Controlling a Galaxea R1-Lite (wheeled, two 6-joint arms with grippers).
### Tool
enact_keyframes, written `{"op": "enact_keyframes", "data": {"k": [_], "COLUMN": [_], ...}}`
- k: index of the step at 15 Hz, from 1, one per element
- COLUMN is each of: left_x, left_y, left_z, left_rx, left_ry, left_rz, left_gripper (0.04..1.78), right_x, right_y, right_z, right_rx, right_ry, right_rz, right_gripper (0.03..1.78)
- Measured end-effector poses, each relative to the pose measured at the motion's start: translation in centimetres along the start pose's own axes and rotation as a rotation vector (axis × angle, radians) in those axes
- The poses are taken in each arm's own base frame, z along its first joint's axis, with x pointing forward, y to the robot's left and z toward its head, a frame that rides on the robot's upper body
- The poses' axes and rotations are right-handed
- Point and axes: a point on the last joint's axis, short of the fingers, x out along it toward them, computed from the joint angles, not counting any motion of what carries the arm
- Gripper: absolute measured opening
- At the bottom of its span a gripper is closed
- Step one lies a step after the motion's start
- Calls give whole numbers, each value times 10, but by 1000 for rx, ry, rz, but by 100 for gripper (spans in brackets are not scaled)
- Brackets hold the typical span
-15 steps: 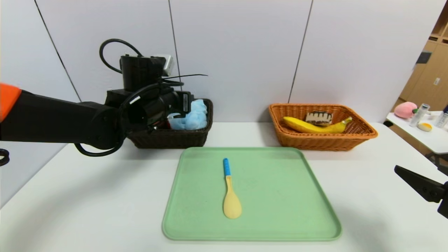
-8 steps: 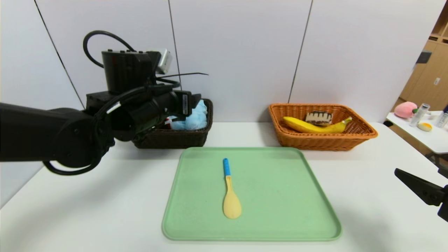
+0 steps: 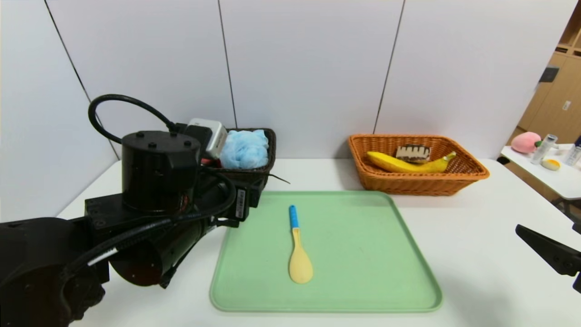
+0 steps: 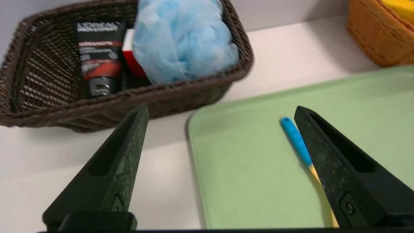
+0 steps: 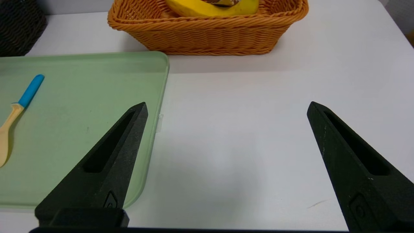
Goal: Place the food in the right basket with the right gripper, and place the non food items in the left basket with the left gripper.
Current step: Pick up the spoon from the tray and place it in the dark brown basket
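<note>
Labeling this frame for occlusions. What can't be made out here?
- Cube: left wrist view, only a red-white sliver between the tube and pouf.
- Left basket: head view, mostly behind the left arm.
- Cake: head view, too small for detail.
- Spoon bowl: left wrist view, hidden by a finger of the left gripper.

**What else sits around your work area**

You have a pale green tray [image 3: 363,254] lying flat at the middle of the white table [image 3: 476,236]. Off to the right stands a second small table [image 3: 551,179], well apart, carrying a pink plush toy [image 3: 525,142] and a clear bottle [image 3: 544,149]. Grey wall panels [image 3: 308,68] close the back.
</note>
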Motion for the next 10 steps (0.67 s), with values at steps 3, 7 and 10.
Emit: {"op": "enact_keyframes", "data": {"k": [3,7,10], "left_x": [-4,8,17], "left_y": [-15,-35,-50], "left_z": [-18,-33,-37], "left_rx": [-6,-28,-16], "left_ry": [59,121,136], "left_rz": [-42,-66,-83], "left_gripper": [164,167,167], "right_x": [-2,-2,-2], "right_y": [0,0,0], "right_z": [0,-1,-2], "right_rx": [-2,-3,-3], "right_ry": [-6,-7,-3], "right_rz": [-2,-2,-2], "right_gripper": [170,170,170]}}
